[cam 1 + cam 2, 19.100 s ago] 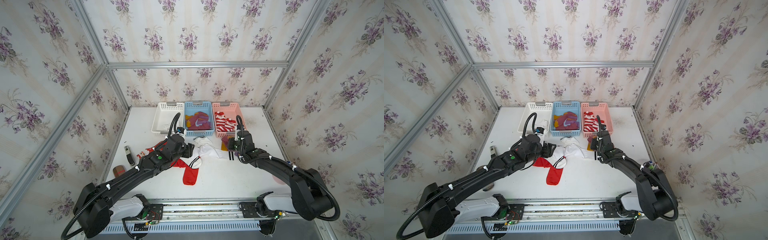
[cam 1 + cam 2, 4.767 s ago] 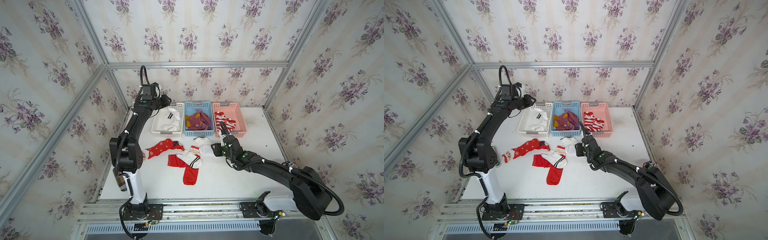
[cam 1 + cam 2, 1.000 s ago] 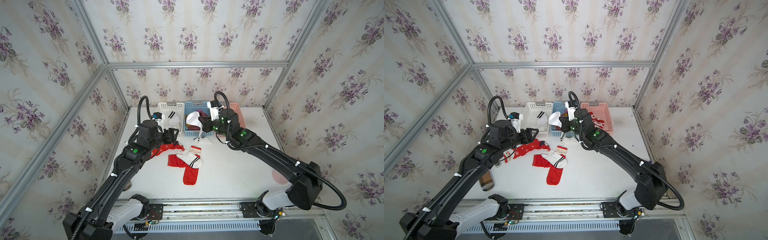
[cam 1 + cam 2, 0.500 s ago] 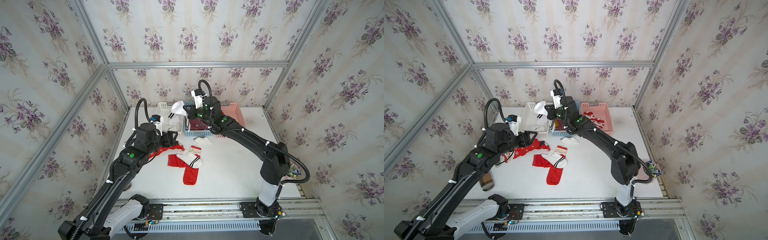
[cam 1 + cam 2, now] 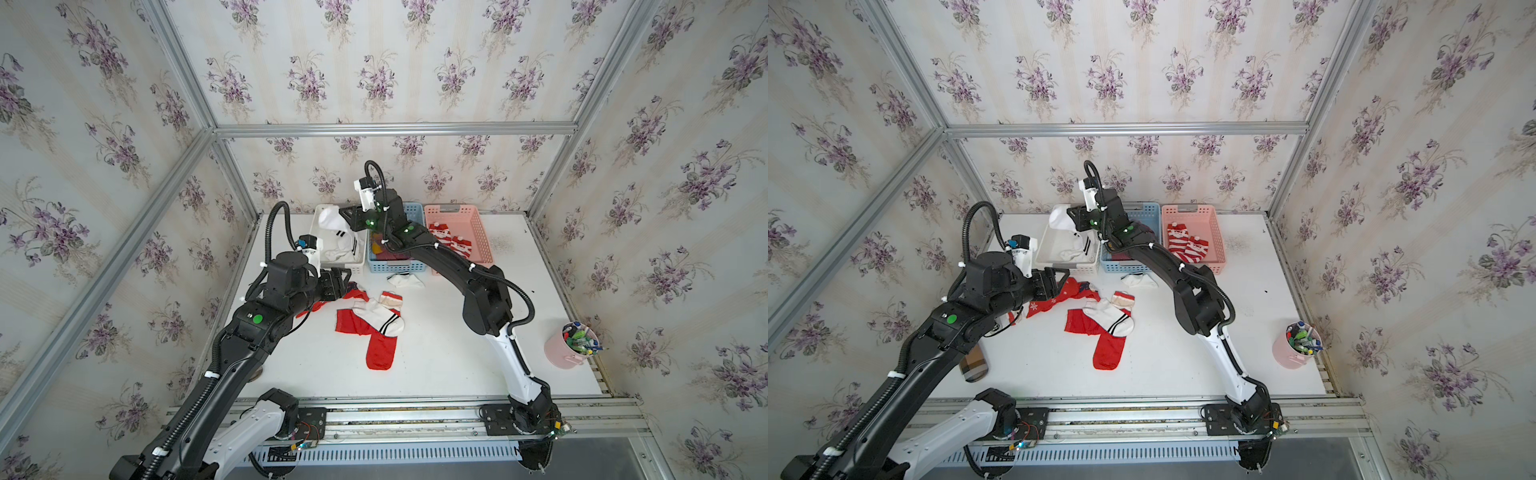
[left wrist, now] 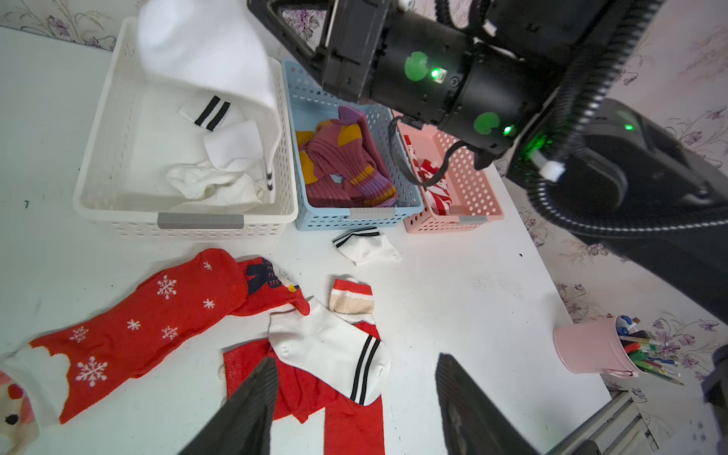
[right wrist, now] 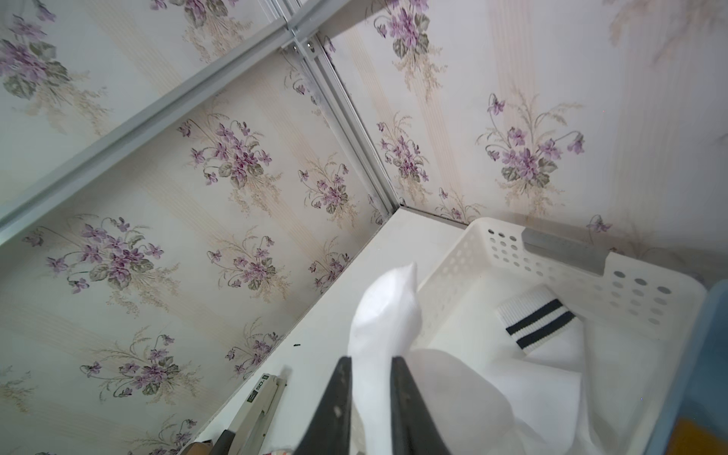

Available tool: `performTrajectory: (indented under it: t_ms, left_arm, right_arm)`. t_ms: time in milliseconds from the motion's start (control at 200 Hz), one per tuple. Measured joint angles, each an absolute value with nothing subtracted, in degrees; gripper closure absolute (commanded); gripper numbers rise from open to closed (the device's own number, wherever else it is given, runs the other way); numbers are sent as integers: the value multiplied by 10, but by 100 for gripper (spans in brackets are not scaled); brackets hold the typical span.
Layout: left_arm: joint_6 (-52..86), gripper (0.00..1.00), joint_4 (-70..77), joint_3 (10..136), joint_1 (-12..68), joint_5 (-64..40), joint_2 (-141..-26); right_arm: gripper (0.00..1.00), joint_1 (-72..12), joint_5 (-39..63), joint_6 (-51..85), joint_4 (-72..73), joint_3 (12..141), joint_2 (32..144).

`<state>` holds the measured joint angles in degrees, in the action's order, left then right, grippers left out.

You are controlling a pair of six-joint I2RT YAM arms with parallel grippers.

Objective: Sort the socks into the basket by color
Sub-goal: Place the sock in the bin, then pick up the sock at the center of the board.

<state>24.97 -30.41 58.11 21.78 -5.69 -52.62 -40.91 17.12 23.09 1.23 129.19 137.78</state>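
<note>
Your right gripper (image 7: 370, 394): jaws pinching the white sock (image 7: 384, 315), which hangs over the white basket (image 7: 445, 268) at far left | your left gripper (image 6: 356, 358): jaws spread, hovering above the red sock (image 6: 303, 398) and striped white sock (image 6: 327, 350) mid-table (image 5: 457, 353), left of centre.

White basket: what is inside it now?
In the white basket lie crumpled white socks with black stripes. A hanging white sock, held by the right gripper, covers part of the inside; what lies beneath is hidden.
</note>
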Motion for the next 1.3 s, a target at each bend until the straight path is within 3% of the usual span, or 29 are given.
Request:
performTrajectory:
  t_ms: [90,260,714,1299]
  left_arm:
    - [249,34,-306,579,218,-53,-523]
    - [246,33,-307,579,218,-50,-528]
    - [249,34,-274,524,228,-59,-574]
    - [288,36,-222,436,357,-29,-641]
  right_arm:
    - [68,-409,172,238,-6,1298,1388]
    - [68,-409,165,236,-13,1278,1369]
    - [68,-409,100,195,12,985,1148]
    - [69,-390,50,206,43,715,1001]
